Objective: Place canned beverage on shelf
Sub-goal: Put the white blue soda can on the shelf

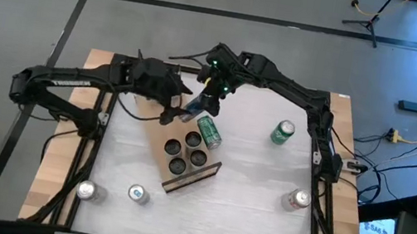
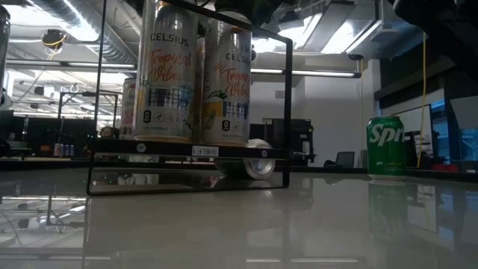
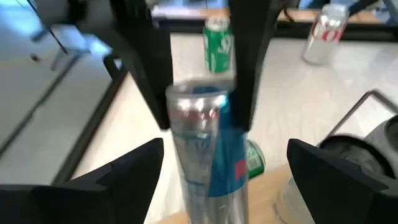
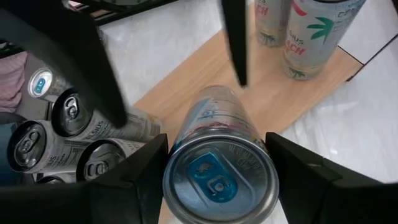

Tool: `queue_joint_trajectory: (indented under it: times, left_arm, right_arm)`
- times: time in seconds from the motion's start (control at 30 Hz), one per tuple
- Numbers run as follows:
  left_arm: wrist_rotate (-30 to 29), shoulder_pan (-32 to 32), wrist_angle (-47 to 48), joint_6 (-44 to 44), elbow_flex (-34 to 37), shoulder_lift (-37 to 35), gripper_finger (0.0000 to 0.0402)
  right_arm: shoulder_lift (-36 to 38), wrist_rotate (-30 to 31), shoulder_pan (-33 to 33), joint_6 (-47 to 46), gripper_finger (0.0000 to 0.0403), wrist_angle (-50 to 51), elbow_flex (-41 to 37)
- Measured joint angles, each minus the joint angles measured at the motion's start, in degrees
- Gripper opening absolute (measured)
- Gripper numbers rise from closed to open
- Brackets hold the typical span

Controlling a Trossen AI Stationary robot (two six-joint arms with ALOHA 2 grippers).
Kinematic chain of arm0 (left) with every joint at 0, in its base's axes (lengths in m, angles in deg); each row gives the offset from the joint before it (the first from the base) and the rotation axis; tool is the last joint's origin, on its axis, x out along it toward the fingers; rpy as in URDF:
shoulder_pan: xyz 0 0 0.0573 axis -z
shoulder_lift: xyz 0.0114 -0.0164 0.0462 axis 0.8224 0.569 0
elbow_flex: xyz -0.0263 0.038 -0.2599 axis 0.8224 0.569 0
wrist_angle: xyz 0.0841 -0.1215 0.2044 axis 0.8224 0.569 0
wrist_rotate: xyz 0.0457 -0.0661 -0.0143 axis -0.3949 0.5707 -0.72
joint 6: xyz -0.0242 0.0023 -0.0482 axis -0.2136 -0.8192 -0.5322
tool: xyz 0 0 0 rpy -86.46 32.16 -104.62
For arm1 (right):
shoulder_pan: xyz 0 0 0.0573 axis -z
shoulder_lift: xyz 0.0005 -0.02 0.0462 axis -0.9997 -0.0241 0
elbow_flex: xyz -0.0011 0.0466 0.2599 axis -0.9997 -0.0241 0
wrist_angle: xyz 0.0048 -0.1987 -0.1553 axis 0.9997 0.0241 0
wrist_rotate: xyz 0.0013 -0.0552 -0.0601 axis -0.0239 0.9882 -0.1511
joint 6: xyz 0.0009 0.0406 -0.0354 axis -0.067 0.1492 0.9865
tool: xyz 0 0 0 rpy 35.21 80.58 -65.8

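Over the back end of the shelf: slim silver-and-blue can (image 4: pixel 219 165), tilted, pinched between the right gripper (image 4: pixel 217 171) fingers, held over bare wood at the open end
Can in hand: same can seen from the other side in the left wrist view (image 3: pixel 208 146), clamped by two dark fingers coming down from above, can't tell if bottom end is touching the board yet
Right gripper: closed tight on that can, at the middle-back of the table (image 1: pixel 211 92)
Left gripper: jaws spread wide, nothing in them, moving in around the same can (image 1: pixel 169 112), fingers either side of it without touching (image 3: pixel 217 180)
Shelf: light-wood board (image 1: pixel 191 183) lying at an angle mid-table, four cans (image 1: pixel 188 152) already standing on it in two rows, dark tops up
Shelf from table level: tall printed cans (image 2: pixel 193 75) packed side by side inside the dark frame
Green can on its side: lying just beside the shelf's far end (image 1: pixel 209 131), not shelved
Still loose on the table: upright green can (image 1: pixel 282 132) back right, red-and-silver can (image 1: pixel 296 200) at the right edge, two silver cans (image 1: pixel 138 194) (image 1: pixel 86 191) front left
Progress guess: roughly halfway, four shelved, one in hand, five more to fetch
Left for this step: probably pass it to the left gripper, then set it down, let go, pull clear without knocking the neighbours
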Motion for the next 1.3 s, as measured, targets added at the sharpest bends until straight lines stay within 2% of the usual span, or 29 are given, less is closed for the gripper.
queue_joint_trajectory:
  times: [0.2,0.6,1.07,1.3]
  left_arm:
    - [1.19,-2.24,1.24,-0.1,0.0,3.68,0.0332]
    - [0.93,-2.16,0.57,0.51,-0.02,7.17,0.0326]
    - [0.93,-2.15,0.59,0.3,-0.02,7.15,0.0211]
    - [0.9,-2.15,0.55,0.32,-0.02,7.13,0.021]
  right_arm:
    - [0.0,-1.04,-0.06,0.35,0.0234,-0.35,0.0]
    - [0.09,-1.09,0.0,0.33,0.0234,-2.84,-0.07]
    - [0.09,-0.45,0.0,0.48,0.0234,-2.82,-0.07]
    - [0.09,-0.31,0.0,0.46,0.0234,-2.85,-0.07]
